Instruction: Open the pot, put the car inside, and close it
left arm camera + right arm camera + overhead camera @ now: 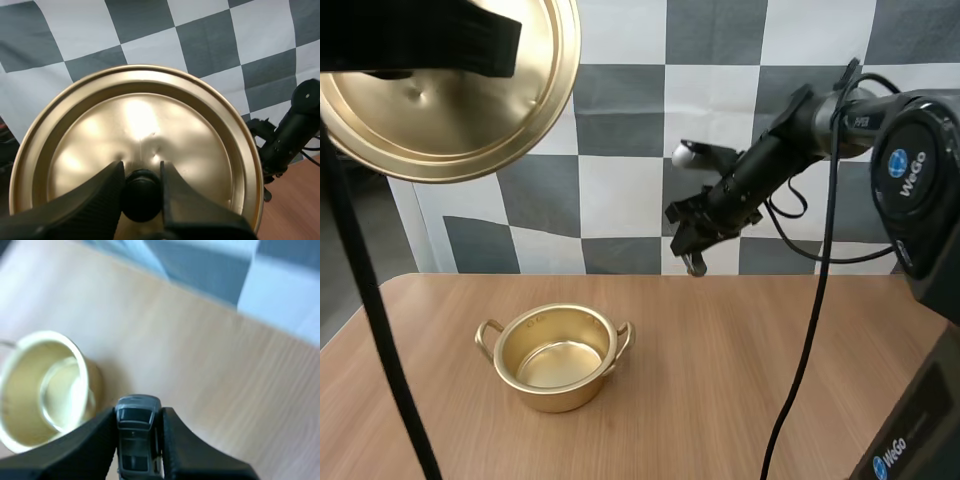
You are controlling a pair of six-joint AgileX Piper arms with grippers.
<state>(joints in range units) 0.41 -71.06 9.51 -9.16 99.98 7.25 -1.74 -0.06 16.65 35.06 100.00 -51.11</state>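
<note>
furn: wooden table point(750, 390), light-brown, fine grain, matte | shape: far edge straight, far-left corner rounded | surr: dim grey past left edge | light: even, soft shadows on tbl top

- Lid point(135, 120): brass-coloured metal, smooth and polished, with soft patches of glare.
- Knob point(141, 197): matt black, looks like plastic, pinched in the left pincer point(141, 172).
- Pot point(558, 357): same gold-toned metal, glossy inside and out, below the right pincer point(692, 258).
- Car point(136, 440): grey shell with a slight sheen, dark glossy windows, between the right pincer's fingers point(90, 450).
- Fingers: black, matt, finely textured.
- Tabletop point(740, 380): pale wood grain, smooth, low sheen.
</note>
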